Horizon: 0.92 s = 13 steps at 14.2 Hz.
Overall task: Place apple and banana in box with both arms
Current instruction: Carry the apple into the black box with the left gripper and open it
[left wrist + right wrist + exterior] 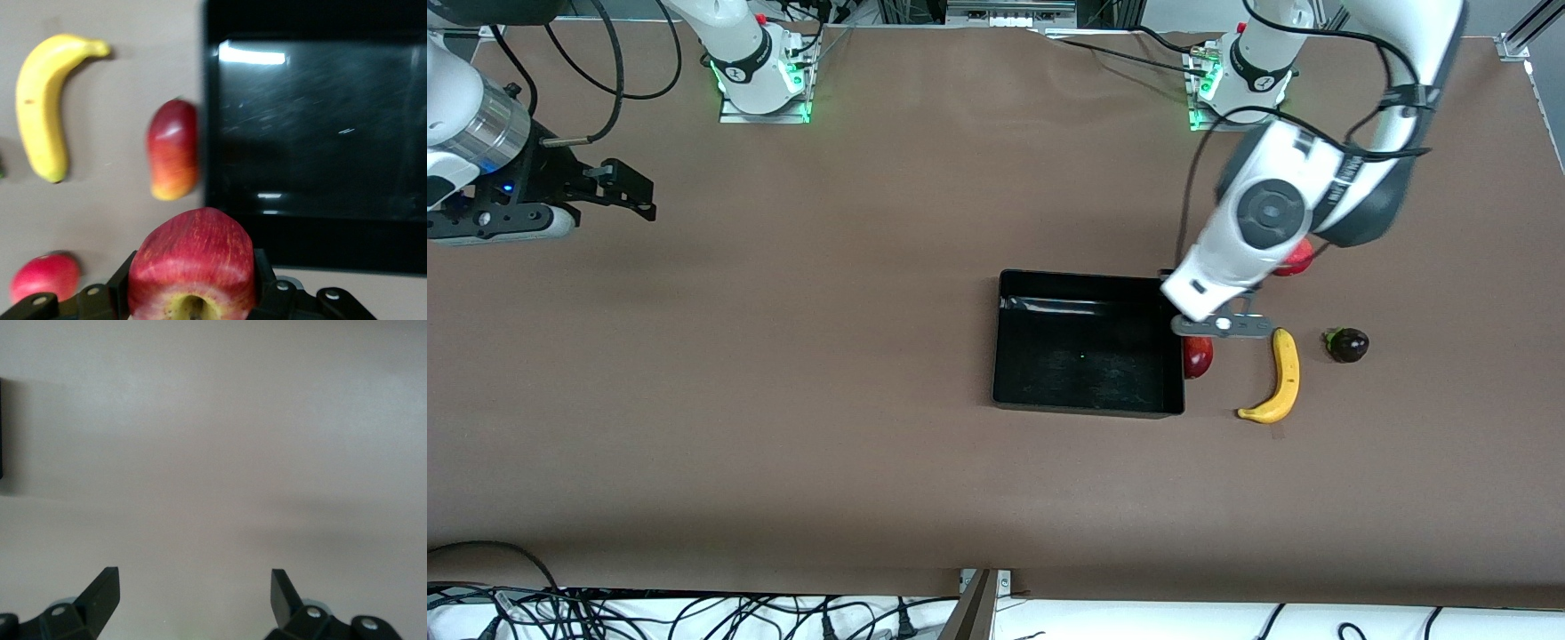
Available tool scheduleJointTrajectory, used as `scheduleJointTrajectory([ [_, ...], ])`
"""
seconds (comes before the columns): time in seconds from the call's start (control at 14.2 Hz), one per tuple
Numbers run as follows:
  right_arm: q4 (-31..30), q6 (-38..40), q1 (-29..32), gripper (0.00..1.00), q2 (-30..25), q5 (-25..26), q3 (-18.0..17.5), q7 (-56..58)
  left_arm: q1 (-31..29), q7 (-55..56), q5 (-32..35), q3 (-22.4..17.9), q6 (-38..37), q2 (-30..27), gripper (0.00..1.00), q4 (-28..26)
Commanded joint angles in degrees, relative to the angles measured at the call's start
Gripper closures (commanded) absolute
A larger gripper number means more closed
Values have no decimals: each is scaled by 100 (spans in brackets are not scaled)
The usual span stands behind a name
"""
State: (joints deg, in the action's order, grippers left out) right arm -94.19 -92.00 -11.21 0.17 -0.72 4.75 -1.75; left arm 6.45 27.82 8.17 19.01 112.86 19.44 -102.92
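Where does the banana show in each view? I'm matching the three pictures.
Front view: banana on the table, toward the left arm's end, beside the mango next to the box.
Left wrist view: banana lies alongside the mango.
Right wrist view: not in it.
Shared landmark: the box.

The table (783, 427) was a flat, plain brown. The box (1009, 342) was glossy black, with pale streaks of reflected light on its floor. The banana (1282, 378), at the lower right of centre in the front view, was bright yellow with dark tips. The apple (192, 267) was deep red, finely streaked, yellowish around its stem dimple. The mango (173, 150) ran from dark red to orange-yellow. A round fruit (44, 278) was plain red. A small fruit (1348, 344) was dark purple, nearly black. Both arms were white with grey joints and black grippers.
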Motion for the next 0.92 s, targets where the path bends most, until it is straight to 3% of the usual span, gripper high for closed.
scheduleJointTrajectory([
  [0.0,138,-37,110,0,18,81,-53,-62,303,275,-79,-38,-90,832,88,730],
  [0.28,199,-37,119,0,71,28,-61,-98,374,548,-79,-38,833,1500,85,563],
  [0.63,199,-38,146,0,80,37,-17,-89,445,733,-70,-46,860,1808,83,467],
  [0.7,199,-46,145,0,80,37,-17,-89,453,734,-70,-38,860,1826,77,466],
  [0.77,208,-46,145,0,80,37,-17,-89,445,742,-70,-46,860,1826,55,466],
  [0.85,208,-46,145,0,80,28,-17,-89,427,777,-70,-38,852,1826,19,475],
])
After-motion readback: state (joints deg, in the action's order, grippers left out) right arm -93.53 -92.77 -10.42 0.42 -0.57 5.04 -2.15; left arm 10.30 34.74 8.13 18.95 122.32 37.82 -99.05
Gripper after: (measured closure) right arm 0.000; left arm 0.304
